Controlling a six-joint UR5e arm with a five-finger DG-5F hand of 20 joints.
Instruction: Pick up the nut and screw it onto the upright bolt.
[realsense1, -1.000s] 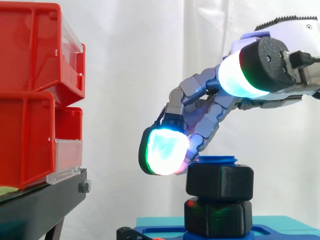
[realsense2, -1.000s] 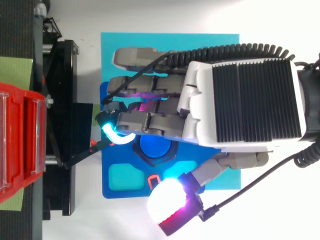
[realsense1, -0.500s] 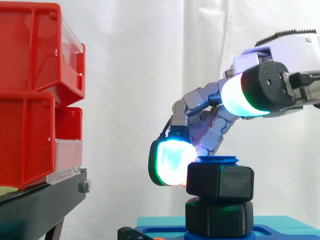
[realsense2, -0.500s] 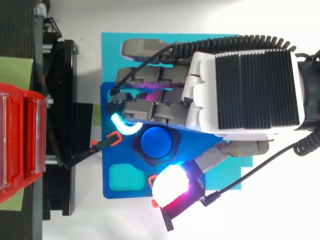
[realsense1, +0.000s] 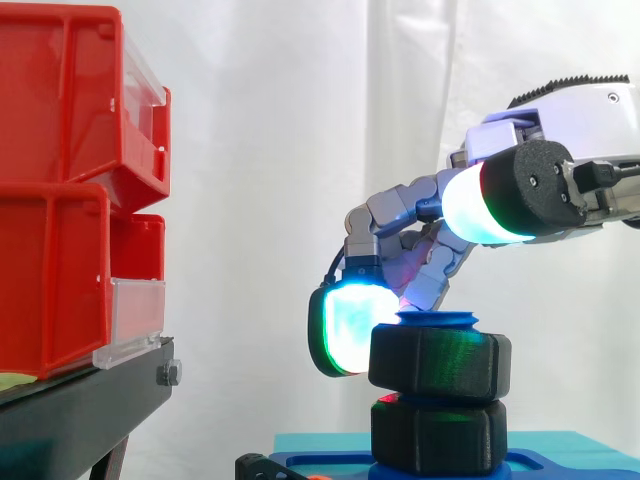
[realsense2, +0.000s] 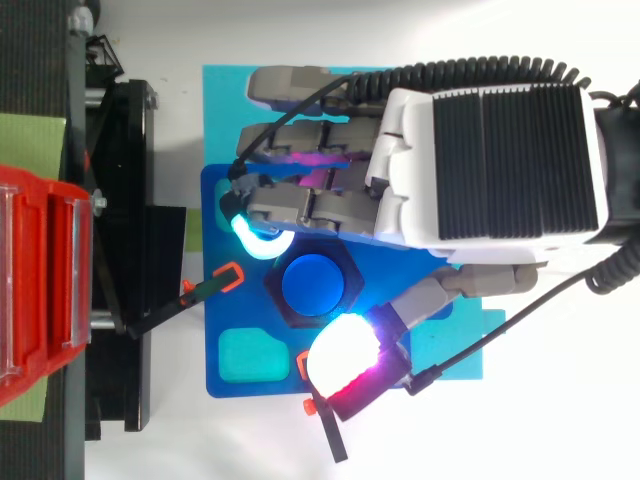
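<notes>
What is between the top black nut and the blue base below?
A second black hexagonal block, stacked under the nut on the blue base; the side view shows it.

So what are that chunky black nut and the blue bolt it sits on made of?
The nut looks like matte black plastic: a dull surface, soft rounded edges, and only a faint green sheen from the glow nearby. The bolt looks like smooth blue plastic, evenly coloured with no metallic shine.
</notes>
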